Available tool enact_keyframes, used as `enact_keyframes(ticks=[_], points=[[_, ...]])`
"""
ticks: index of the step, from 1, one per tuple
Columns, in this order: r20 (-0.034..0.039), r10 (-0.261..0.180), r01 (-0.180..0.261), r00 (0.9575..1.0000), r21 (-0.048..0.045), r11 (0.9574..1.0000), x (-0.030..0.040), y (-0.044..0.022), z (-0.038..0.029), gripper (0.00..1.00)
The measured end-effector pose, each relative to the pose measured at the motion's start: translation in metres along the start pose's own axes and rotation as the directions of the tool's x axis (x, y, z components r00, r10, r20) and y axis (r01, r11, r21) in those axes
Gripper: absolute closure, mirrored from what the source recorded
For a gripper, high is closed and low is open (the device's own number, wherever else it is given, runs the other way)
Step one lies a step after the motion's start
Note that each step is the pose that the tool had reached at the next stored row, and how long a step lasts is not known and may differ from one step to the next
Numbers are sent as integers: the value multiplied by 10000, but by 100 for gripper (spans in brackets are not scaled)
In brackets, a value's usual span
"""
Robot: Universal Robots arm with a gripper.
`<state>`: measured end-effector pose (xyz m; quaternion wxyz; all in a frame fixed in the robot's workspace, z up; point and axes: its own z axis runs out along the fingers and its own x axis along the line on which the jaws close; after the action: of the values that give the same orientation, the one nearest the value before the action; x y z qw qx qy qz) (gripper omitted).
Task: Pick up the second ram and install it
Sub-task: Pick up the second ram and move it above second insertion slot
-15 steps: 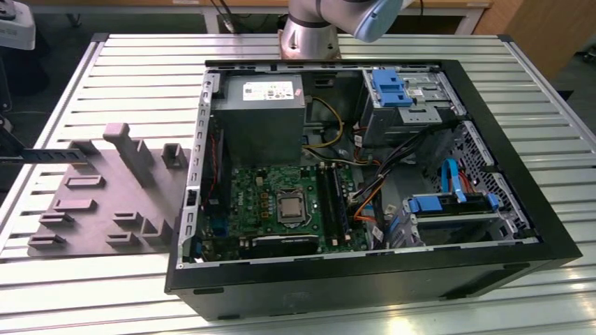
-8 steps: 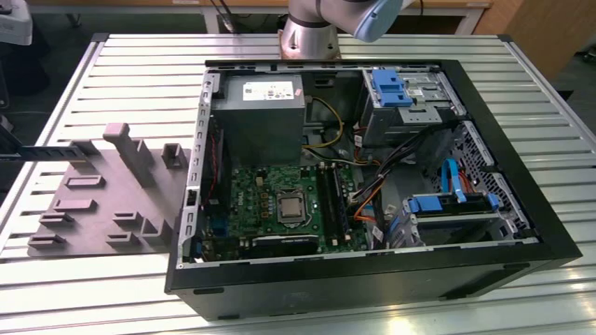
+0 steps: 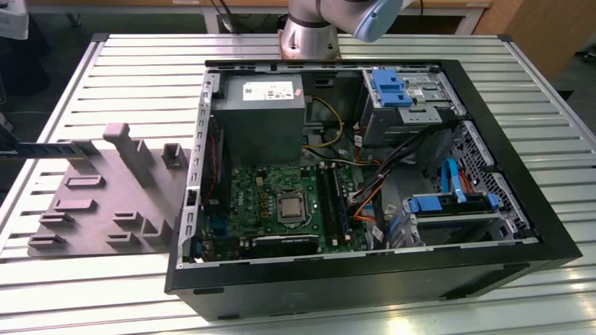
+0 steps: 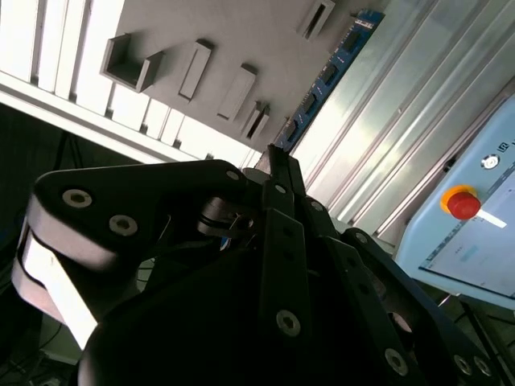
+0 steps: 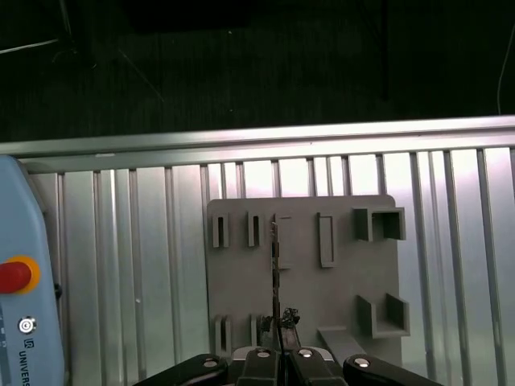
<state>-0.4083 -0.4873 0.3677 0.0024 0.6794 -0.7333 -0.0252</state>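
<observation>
The second ram (image 4: 328,74) is a thin blue stick with a row of black chips, and it juts straight out from my gripper (image 4: 276,157). In the first wrist view it shows edge-on as a thin line (image 5: 275,277) over the grey fixture plate (image 5: 338,305), with my gripper (image 5: 278,350) shut on its near end. In the exterior view the ram (image 3: 56,148) hangs level above the plate's (image 3: 93,209) left end. It is apart from the open computer case (image 3: 521,209). The motherboard's memory slots (image 3: 333,199) lie beside the silver processor (image 3: 290,207).
Tall grey posts (image 3: 130,150) and low slotted blocks stand on the plate. A pendant with a red button (image 5: 14,276) lies on the slatted table near its edge. The arm's base (image 3: 312,35) stands behind the case. Cables and blue drive brackets (image 3: 447,202) crowd the case's right side.
</observation>
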Motion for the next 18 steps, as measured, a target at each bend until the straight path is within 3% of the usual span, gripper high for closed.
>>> enact_keyframes(ticks=[18], points=[[1, 0, 0, 10000, 2, 10000, -14, 5, -106, 88]])
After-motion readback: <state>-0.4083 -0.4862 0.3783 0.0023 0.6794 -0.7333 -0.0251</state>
